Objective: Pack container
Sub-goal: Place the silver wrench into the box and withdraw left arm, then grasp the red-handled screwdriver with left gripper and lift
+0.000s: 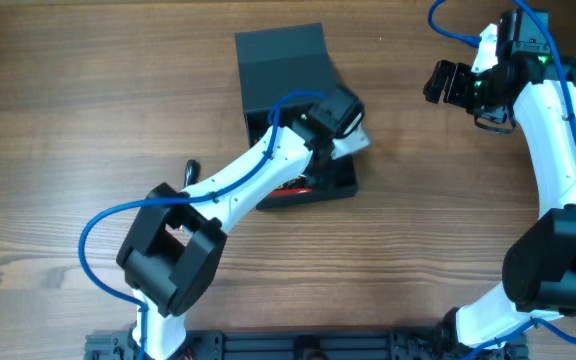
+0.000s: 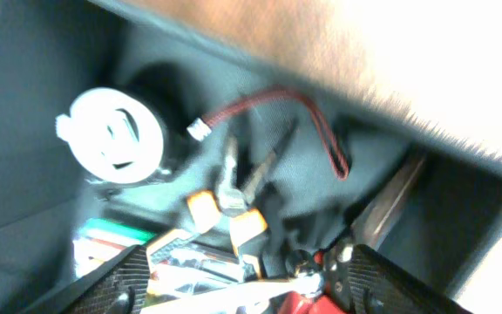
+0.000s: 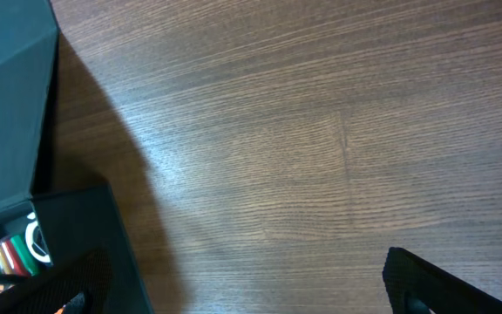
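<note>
**Surface:** a brown wood-grain bench (image 1: pixel 68 120), with a black-handled tool lying left of the box in the overhead view.

**Container** (image 1: pixel 280 62): set in the upper centre of the overhead view. The lid is thrown back toward the top edge and the body is partly covered by the left arm.

**Contents, from the blurred left wrist view:**
- a white reel (image 2: pixel 116 135) at the upper left
- a red-and-black wire (image 2: pixel 308 109) with a white plug
- small cutters with orange handles (image 2: pixel 229 196)
- a red-handled tool (image 2: pixel 321 262) at the bottom edge
- striped packets at the lower left, too blurred to name

**Left gripper** (image 2: pixel 247 281): lowered into the open box. The fingers are spread wide and nothing is clamped between them.

**Right gripper** (image 1: pixel 443 83): held in the upper right, well apart from the box. The fingers are likewise spread and nothing is held.

**Hazards, as judged:**
- The wire loop could be hooked by a spread finger and dragged out as the arm lifts.
- The light box could be shoved across the bench by the forearm.
- The lid could be blocked by the tool handles if they are left standing proud.
</note>
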Motion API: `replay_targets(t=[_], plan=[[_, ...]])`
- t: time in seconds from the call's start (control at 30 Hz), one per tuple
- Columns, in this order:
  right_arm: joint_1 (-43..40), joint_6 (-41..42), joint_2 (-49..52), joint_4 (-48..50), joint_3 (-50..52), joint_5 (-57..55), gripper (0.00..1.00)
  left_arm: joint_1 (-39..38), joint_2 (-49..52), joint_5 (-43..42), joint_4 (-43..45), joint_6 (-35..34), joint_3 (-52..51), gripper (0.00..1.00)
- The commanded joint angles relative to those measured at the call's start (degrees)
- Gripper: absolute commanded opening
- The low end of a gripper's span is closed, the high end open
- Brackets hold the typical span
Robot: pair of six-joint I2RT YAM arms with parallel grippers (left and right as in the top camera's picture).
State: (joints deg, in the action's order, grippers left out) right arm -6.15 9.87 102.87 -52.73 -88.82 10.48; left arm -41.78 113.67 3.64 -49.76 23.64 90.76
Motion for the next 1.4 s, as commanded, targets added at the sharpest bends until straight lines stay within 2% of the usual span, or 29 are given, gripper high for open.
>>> replay_targets(t=[0.0, 0.1, 0.23, 0.3, 0.37, 0.43, 0.5, 0.57, 0.77, 1.1, 1.27, 1.37], plan=[[0.13, 0.79, 0.87, 0.02, -0.33, 0.55, 1.00, 1.81, -4.48, 0.57, -3.28, -7.87, 8.87, 0.77], [0.13, 0.81, 0.87, 0.02, -0.33, 0.55, 1.00, 4.74, -7.93, 1.22, -5.46, -7.85, 10.84, 0.77], [0.13, 0.79, 0.87, 0.02, -0.33, 0.55, 1.00, 13.42, -11.02, 2.75, -12.17, -8.41, 10.84, 0.79], [0.13, 0.79, 0.87, 0.02, -0.33, 0.55, 1.00, 20.04, -10.69, 2.67, -16.94, -12.57, 10.82, 0.86], [0.13, 0.79, 0.87, 0.02, -0.33, 0.55, 1.00, 26.56, -9.68, 1.51, -20.85, -16.65, 10.71, 0.86], [0.13, 0.76, 0.87, 0.02, -0.33, 0.55, 1.00, 31.36, -8.61, -2.54, -23.34, -18.27, 10.54, 0.81], [0.13, 0.79, 0.87, 0.02, -0.33, 0.55, 1.00, 37.44, -6.93, -8.55, -24.63, -21.33, 9.05, 0.69], [0.13, 0.79, 0.87, 0.02, -0.33, 0.55, 1.00, 40.83, -5.57, -8.79, -23.58, -24.94, 5.95, 0.65], [0.13, 0.79, 0.87, 0.02, -0.33, 0.55, 1.00, 40.13, -3.04, -8.72, -12.31, -25.38, -6.47, 0.66], [0.13, 0.79, 0.87, 0.02, -0.33, 0.55, 1.00, 38.34, -2.95, -8.07, 2.03, -25.40, -20.55, 0.66], [0.13, 0.79, 0.87, 0.02, -0.33, 0.55, 1.00, 38.34, -2.95, -8.09, 7.26, -25.40, -22.88, 0.61], [0.13, 0.76, 0.87, 0.02, -0.33, 0.57, 1.00, 38.34, -2.86, -8.11, 7.82, -23.74, -22.91, 0.51]])
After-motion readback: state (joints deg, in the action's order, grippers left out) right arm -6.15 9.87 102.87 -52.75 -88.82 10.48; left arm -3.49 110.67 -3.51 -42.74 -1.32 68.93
